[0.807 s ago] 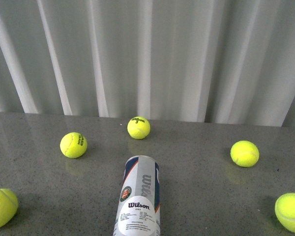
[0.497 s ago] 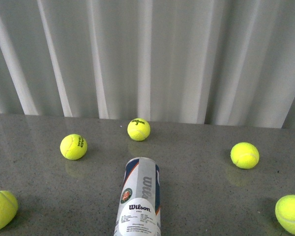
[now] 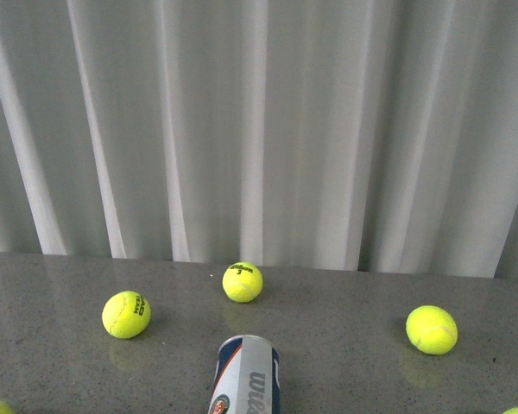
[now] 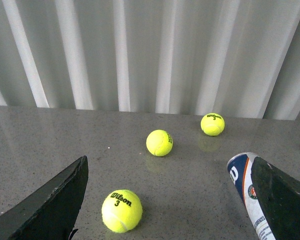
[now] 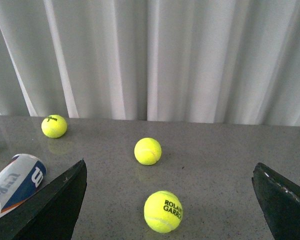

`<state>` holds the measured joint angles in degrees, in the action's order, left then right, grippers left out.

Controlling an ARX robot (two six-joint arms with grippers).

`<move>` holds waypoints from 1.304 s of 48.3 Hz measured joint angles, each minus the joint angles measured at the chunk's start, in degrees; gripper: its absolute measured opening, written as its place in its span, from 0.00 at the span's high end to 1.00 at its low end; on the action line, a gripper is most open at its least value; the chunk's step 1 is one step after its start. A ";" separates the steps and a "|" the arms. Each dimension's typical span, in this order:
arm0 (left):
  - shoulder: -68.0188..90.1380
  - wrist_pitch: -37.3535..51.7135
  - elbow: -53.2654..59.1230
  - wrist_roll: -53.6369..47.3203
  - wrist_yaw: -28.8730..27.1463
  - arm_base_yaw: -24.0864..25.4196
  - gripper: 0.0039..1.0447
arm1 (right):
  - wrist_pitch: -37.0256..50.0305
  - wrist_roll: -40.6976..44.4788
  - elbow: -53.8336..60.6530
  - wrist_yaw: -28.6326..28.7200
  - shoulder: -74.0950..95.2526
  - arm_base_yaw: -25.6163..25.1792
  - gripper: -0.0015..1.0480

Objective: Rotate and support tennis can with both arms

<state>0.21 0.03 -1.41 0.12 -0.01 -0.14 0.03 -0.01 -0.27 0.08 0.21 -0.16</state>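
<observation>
— Can (image 3: 246, 379) position?
— Flat on the table (image 3: 52, 285), at 6 o'clock in the front view, far end aimed at 12. Near end cut off by the frame edge. No arm visible in that view.

— Gripper states?
— Left gripper (image 4: 168, 195): spread wide, empty. Right gripper (image 5: 168, 175): the same, spread wide and empty. Can (image 4: 242, 177) just beside one finger of the left, and (image 5: 15, 182) just beside one finger of the right. Not between either pair. Contact impossible to tell from the wrist views.

— Neighbours to mind?
— Ball (image 3: 243, 282) at 12 from the can's far end, ball (image 3: 126, 314) at 10, ball (image 3: 431, 329) at 2. All apart from the can.

— Best way through the step?
— Probably still the approach, with no grip yet. Bring the grippers in from 9 and 3, opposite each other across the tube. Close gently on the label band: thin plastic, likely to flex or slip. Use one side as pivot and the other as prop under the rising end. Turn slowly, and beware rolling toward 9 or 3. Keep the sweep short of the ball at 12.
</observation>
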 joint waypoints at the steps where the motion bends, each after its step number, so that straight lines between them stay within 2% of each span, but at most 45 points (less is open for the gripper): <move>1: 0.00 0.00 0.02 0.00 0.00 0.00 0.06 | 0.00 0.00 0.00 0.00 0.00 0.00 0.07; 27: 0.00 0.00 0.02 0.00 0.00 0.00 0.06 | -0.11 -0.11 0.00 0.44 0.11 -0.04 0.07; 30: 0.00 0.00 0.02 0.00 -0.07 0.00 0.06 | -6.25 -1.77 -2.62 8.15 3.54 -2.54 0.07; 32: 0.00 0.00 0.00 0.00 -0.02 0.00 0.06 | -10.64 -3.34 -5.64 15.32 9.84 -5.46 0.07; 34: -0.02 0.00 0.02 0.00 0.09 0.00 0.06 | -10.40 -4.31 -8.07 19.52 16.96 -7.06 0.07; 37: -0.07 0.00 0.02 0.00 -0.02 0.00 0.06 | -7.61 -4.76 -11.08 20.11 25.88 -7.10 0.07; 47: -0.04 0.00 0.02 0.00 0.00 0.00 0.06 | -3.93 -4.81 -24.59 15.34 57.37 1.31 0.07; 58: -0.04 0.00 0.00 0.00 -0.02 0.00 0.06 | -1.68 -15.91 -39.06 18.18 86.64 13.62 0.07; 63: -0.04 0.00 0.02 0.00 0.00 0.00 0.06 | -1.51 -19.58 -43.78 18.69 93.57 17.35 0.07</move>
<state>0.16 0.03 -1.39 0.12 -0.01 -0.14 -1.48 -19.59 -44.05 18.76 93.78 17.19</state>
